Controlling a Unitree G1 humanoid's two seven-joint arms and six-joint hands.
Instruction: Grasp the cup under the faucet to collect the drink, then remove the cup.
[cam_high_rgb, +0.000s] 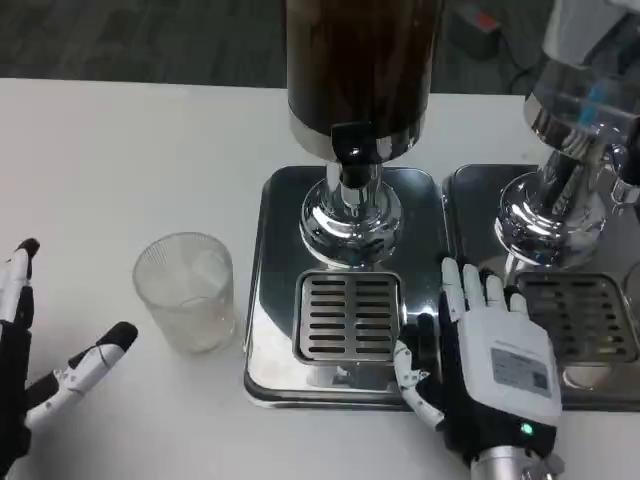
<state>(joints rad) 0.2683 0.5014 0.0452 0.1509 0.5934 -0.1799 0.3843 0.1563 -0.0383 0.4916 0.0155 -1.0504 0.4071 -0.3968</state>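
A clear ribbed plastic cup (186, 291) stands upright on the white table, left of the dispenser base, with nothing in it that I can see. The dark drink dispenser (360, 70) rises over a chrome base, its black faucet (351, 143) above the slotted drip grate (347, 316). No cup stands on the grate. My left hand (40, 365) lies at the lower left, fingers spread, a short way left of the cup and not touching it. My right hand (490, 365) is low by the right edge of the chrome tray (272, 300), fingers extended and holding nothing.
A second dispenser (580, 110) with its own chrome base and grate (585, 315) stands to the right, close beside my right hand. Bare white table (110, 160) stretches to the left and behind the cup. A dark floor lies beyond the far table edge.
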